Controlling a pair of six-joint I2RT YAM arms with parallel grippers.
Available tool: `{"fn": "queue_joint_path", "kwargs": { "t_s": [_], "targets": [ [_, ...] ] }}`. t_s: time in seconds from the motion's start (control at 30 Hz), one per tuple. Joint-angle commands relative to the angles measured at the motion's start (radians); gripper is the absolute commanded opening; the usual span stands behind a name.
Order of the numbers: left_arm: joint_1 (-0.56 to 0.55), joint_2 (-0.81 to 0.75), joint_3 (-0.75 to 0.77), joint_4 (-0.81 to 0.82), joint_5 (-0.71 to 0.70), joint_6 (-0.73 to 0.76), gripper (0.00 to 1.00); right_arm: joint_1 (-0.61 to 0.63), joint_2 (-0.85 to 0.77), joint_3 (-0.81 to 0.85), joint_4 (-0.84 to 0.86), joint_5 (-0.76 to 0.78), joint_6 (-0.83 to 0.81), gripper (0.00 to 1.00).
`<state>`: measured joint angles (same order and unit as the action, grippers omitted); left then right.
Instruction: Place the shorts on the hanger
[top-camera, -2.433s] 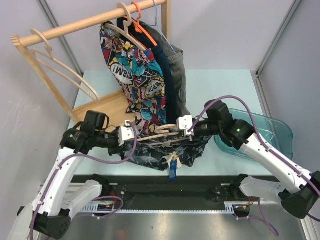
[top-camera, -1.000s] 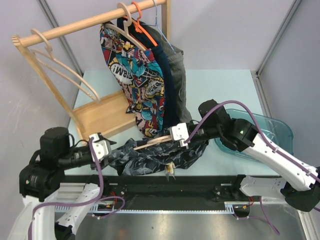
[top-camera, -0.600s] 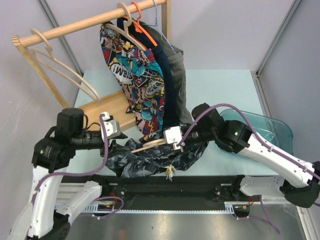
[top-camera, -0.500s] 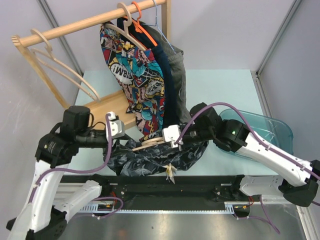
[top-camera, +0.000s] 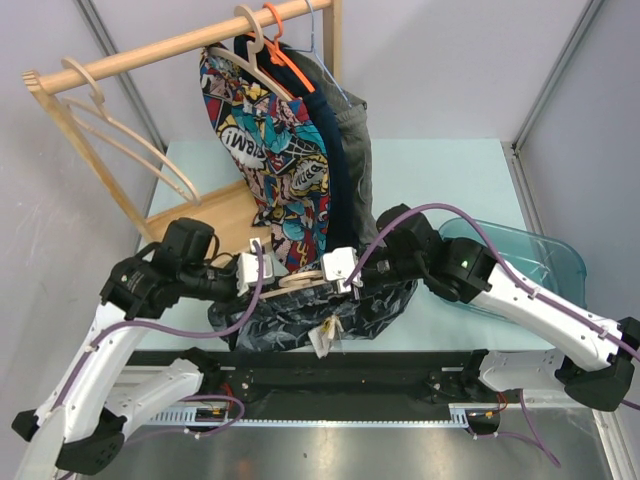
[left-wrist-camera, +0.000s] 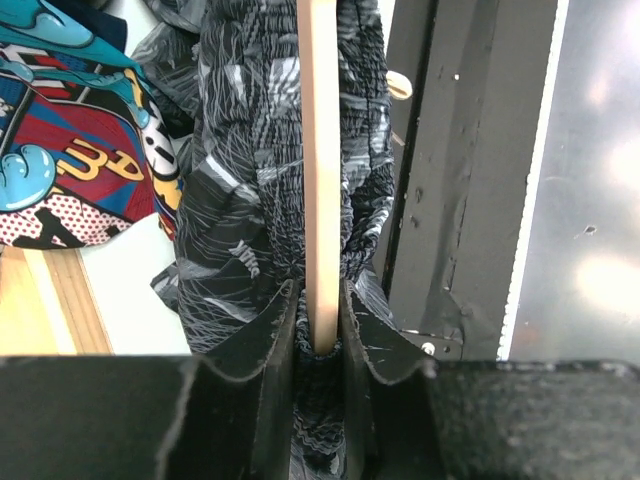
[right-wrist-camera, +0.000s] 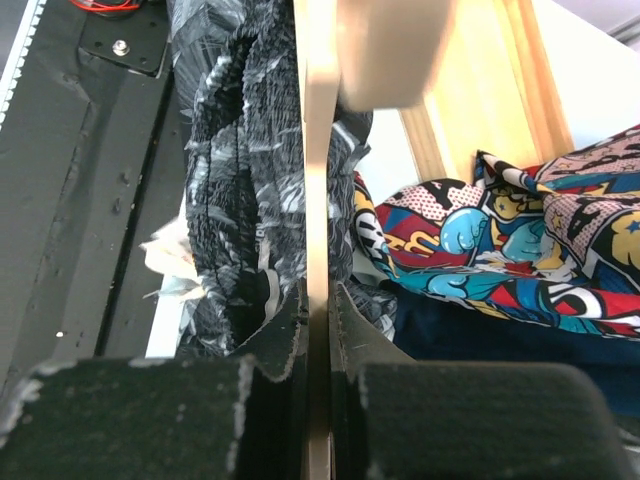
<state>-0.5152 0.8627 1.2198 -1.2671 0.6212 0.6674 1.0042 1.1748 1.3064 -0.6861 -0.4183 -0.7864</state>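
Left hand (left-wrist-camera: 318, 296) and right hand (right-wrist-camera: 318, 296) each clamp the hanger (left-wrist-camera: 320, 150), shorts (left-wrist-camera: 240, 180) bunched around it; tags (top-camera: 323, 339) unreadable.

Dark marbled shorts (top-camera: 285, 322) on pale wooden hanger (top-camera: 298, 281), near centre.
Fabric bunched along the hanger and drooping below it; hanger roughly level, running left to right.

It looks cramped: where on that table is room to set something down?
Bare table lies right of the hanging clothes, beyond the teal bin. The near edge is crowded: left tool and right tool clamp the hanger in the shorts.
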Motion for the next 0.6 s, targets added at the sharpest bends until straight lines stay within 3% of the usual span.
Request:
{"fn": "queue_joint_path", "kwargs": {
  "t_s": [0.0,0.17,0.3,0.4,0.57],
  "targets": [
    [0.015,-0.062,-0.014,-0.118,-0.092,0.058,0.23,0.005,-0.064,0.067,0.043,-0.023,-0.019,0.00],
    [0.041,-0.126,-0.013,-0.199,-0.132,0.087,0.24,0.005,-0.061,0.065,0.045,-0.048,-0.017,0.00],
    [0.041,-0.169,0.078,-0.199,-0.103,0.046,0.48,0.011,-0.035,0.068,0.085,-0.079,-0.010,0.00],
    [0.041,-0.177,0.153,-0.187,-0.066,-0.008,0.60,0.013,-0.007,0.067,0.095,-0.108,-0.036,0.00],
    [0.041,-0.179,0.176,-0.161,-0.015,-0.081,0.63,0.013,0.037,0.067,0.135,-0.163,-0.106,0.00]
  ]
}}
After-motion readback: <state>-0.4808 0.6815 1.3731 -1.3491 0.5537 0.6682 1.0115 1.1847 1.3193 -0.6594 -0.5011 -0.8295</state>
